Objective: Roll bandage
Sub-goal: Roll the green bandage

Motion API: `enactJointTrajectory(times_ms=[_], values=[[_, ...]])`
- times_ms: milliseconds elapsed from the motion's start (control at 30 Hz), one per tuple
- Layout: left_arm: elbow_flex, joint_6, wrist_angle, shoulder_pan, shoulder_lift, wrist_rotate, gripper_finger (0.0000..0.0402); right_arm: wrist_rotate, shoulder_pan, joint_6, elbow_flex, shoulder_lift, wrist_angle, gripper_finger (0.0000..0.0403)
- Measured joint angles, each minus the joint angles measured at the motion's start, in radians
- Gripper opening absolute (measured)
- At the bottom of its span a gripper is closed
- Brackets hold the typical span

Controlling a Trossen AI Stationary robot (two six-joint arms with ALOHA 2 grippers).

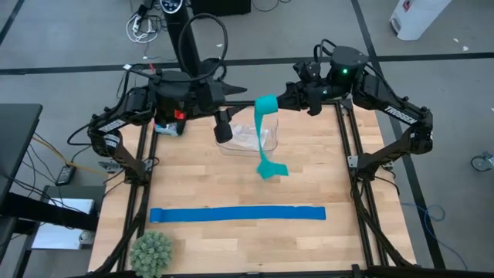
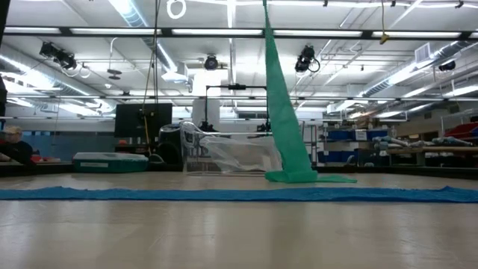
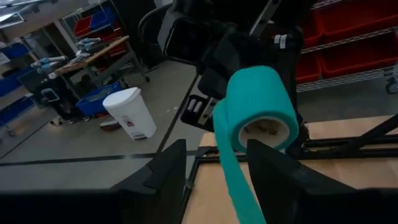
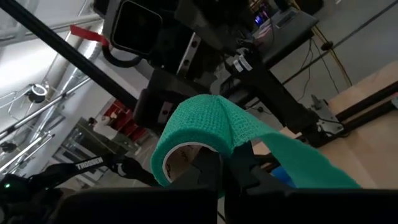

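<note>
Right gripper [image 4: 227, 165], fingers clamped, holds the bandage [image 1: 266, 106] roll high so its tail hangs; left gripper [image 3: 214, 168] open nearby.

You see a grey floor [image 1: 69, 38] around the bench, red storage bins [image 3: 348, 31] behind, and bright ceiling strip lights [image 2: 134, 11].

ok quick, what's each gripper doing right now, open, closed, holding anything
Left gripper: open, facing the bandage roll, not gripping it.
Right gripper: shut on the bandage roll, held above the table with the tail hanging down.
</note>
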Motion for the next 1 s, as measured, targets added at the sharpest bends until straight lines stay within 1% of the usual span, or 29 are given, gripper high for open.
enactJointTrajectory(times_ms=[167,333,500,1000], values=[[0.000,0.036,0.000,-0.003,0.002,0.008,0.0177,0.001,0.001,-0.001,0.000,0.007,0.007,0.0000],[0.000,0.038,0.003,-0.003,0.002,0.010,0.0177,0.053,-0.001,-0.015,0.000,0.008,0.014,0.0000],[0.000,0.038,0.003,-0.003,0.002,0.010,0.0177,0.054,-0.010,-0.017,0.000,0.012,0.035,0.0000],[0.001,0.042,0.013,-0.002,0.021,0.010,0.0177,-0.009,0.004,0.002,0.000,0.055,0.092,0.0000]])
